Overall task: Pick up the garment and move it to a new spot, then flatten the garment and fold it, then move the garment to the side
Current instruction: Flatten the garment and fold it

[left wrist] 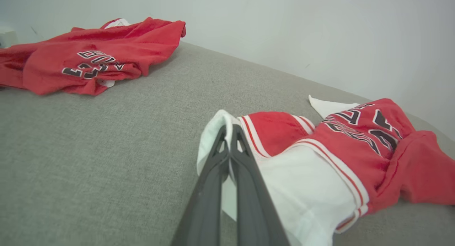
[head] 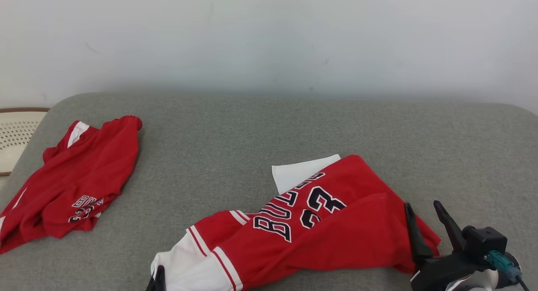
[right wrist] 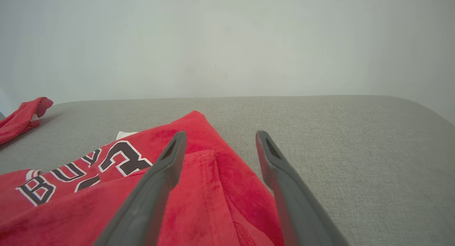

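Left gripper point(left wrist: 230, 129) is clamped on the white edge of the garment point(left wrist: 355, 139), judged a hold for lifting it, while the right gripper point(head: 422, 205) is held with jaws spread over its red far end. Between them the garment is seen crumpled, red with white trim and black lettering, on a grey cushion point(head: 294, 127).

The head camera looked down from above and behind the left gripper point(left wrist: 229, 128) and right gripper point(head: 422, 205). Each wrist camera sat low, close behind its own gripper, facing the wall point(right wrist: 227, 43). All three shared the red jersey point(head: 319, 223) between the grippers.
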Tool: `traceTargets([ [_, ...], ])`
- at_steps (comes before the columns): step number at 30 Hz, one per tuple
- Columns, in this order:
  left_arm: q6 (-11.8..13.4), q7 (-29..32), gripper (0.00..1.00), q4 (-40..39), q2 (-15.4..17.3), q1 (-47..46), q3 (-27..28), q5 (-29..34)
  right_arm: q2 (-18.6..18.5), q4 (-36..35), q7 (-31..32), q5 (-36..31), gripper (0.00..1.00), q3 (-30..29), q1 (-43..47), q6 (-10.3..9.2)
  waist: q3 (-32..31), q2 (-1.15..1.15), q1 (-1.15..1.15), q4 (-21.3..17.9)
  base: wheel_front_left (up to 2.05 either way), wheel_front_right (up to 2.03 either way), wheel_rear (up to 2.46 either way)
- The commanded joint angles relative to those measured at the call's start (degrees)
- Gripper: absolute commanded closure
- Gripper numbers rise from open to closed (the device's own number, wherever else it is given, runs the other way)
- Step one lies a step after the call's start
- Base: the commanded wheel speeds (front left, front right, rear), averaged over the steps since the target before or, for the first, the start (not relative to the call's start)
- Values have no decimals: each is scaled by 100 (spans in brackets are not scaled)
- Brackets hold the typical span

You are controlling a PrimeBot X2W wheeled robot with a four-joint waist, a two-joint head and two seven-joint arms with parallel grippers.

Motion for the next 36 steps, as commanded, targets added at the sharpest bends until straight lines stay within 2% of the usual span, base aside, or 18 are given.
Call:
traceTargets([
  [1,44,-27,100,-50,7,174,-54,-85,15,-23,-29,-27,0,-3,91,5,-32,0,0,139,0,0,0],
  [10,153,3,100,279,9,594,-505,-395,44,35,-29,-14,0,21,77,4,-25,0,0,238,0,0,0],
  [11,185,1,97,332,9,584,-523,-411,43,52,-29,-4,0,19,79,4,-25,0,0,243,0,0,0],
  [12,198,-2,56,384,10,568,-536,-403,41,67,-29,3,0,18,78,5,-27,0,0,247,0,0,0],
  [13,212,-6,0,409,8,539,-541,-427,36,91,-29,11,0,14,80,4,-27,0,0,252,0,0,0],
  [16,218,-21,0,302,7,426,-505,-355,31,145,-30,29,0,7,61,5,-33,0,0,270,0,0,0],
  [22,208,-24,0,-532,8,509,-125,-83,59,347,-30,84,0,61,-108,5,-44,0,0,288,0,0,0],
  [29,165,-25,0,-700,7,367,-53,80,58,672,194,182,0,192,-391,5,-43,0,0,277,0,0,0],
  [36,175,-26,0,-703,8,312,-69,91,23,1380,597,481,0,526,-962,4,-4,0,0,300,0,0,0],
])
